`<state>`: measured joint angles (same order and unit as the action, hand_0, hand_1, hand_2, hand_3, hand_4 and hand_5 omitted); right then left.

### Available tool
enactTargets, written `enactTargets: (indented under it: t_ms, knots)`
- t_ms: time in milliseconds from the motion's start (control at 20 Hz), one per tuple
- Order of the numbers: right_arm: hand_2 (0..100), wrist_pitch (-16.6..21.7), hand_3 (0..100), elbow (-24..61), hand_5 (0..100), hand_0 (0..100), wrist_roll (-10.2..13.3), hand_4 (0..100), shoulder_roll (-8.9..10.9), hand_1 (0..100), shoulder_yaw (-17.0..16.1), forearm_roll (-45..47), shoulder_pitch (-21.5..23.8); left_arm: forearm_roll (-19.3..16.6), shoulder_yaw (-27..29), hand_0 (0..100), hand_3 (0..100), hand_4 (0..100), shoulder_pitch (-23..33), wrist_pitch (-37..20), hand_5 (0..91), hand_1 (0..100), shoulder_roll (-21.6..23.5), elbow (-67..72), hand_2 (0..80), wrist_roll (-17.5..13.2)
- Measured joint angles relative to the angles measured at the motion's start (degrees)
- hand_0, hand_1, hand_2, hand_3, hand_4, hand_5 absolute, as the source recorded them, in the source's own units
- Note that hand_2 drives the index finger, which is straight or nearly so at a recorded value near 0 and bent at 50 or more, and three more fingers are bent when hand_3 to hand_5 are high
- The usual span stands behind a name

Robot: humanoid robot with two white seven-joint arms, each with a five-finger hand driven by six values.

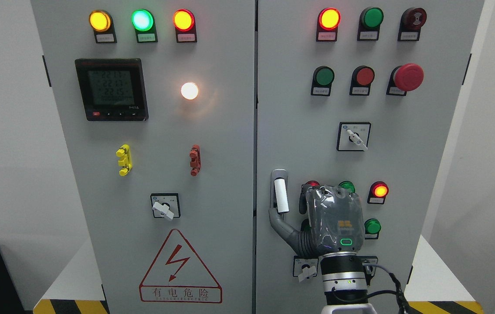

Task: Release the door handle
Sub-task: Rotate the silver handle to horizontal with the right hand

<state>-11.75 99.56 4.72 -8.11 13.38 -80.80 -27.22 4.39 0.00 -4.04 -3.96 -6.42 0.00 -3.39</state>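
Lamps (141, 20) glow along the cabinet's top, above a meter (111, 89), a left-hand switch (165, 206) and a warning triangle (180, 268). On the right door, near its left edge, stands the upright door handle (280, 195). Just beside it, the right hand (332, 220) rises from below, thumb touching the handle's foot; its other fingers are hidden, so their state is unclear. It covers several buttons.

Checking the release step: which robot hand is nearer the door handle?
Right. The right robot hand is just right of the door handle, its thumb reaching to the handle's lower end. The left is out of view.
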Motion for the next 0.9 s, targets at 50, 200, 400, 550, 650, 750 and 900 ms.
enactTargets:
  t_ms: [50,200,400,550,650,750,900]
  knots:
    - [80,0.0,100,0.0,96,29,0.0,98,0.0,37,-0.1,0.0,0.1,0.0,0.0,0,9,1,0.0,0.0,0.0,0,0.0,0.0,2.5,0.0]
    - [80,0.0,100,0.2,96,30,0.2,98,-0.02,37,-0.2,0.1,0.5,0.0,0.0,0,9,1,0.0,0.0,0.0,0,0.0,0.0,2.5,0.0]
    - [80,-0.2,100,0.6,96,31,0.3,98,-0.03,37,-0.4,0.2,1.0,0.0,0.0,0,9,1,0.0,0.0,0.0,0,0.0,0.0,2.3,0.0]
    - [80,-0.2,100,0.9,96,31,0.3,98,-0.03,37,-0.6,0.2,1.3,0.0,0.0,0,9,1,0.0,0.0,0.0,0,0.0,0.0,2.3,0.0]
    - [80,-0.2,100,1.0,96,31,0.3,98,-0.04,37,-0.7,0.2,1.4,0.0,0.0,0,9,1,0.0,0.0,0.0,0,0.0,0.0,2.2,0.0]
    - [81,-0.2,100,1.2,96,31,0.4,98,-0.04,37,-0.8,0.2,1.5,0.0,0.0,0,9,1,0.0,0.0,0.0,0,0.0,0.0,2.3,0.0]
    - [81,-0.2,100,1.3,96,32,0.5,98,-0.04,37,-1.0,0.2,1.6,0.0,0.0,0,9,1,0.0,0.0,0.0,0,0.0,0.0,2.3,0.0]
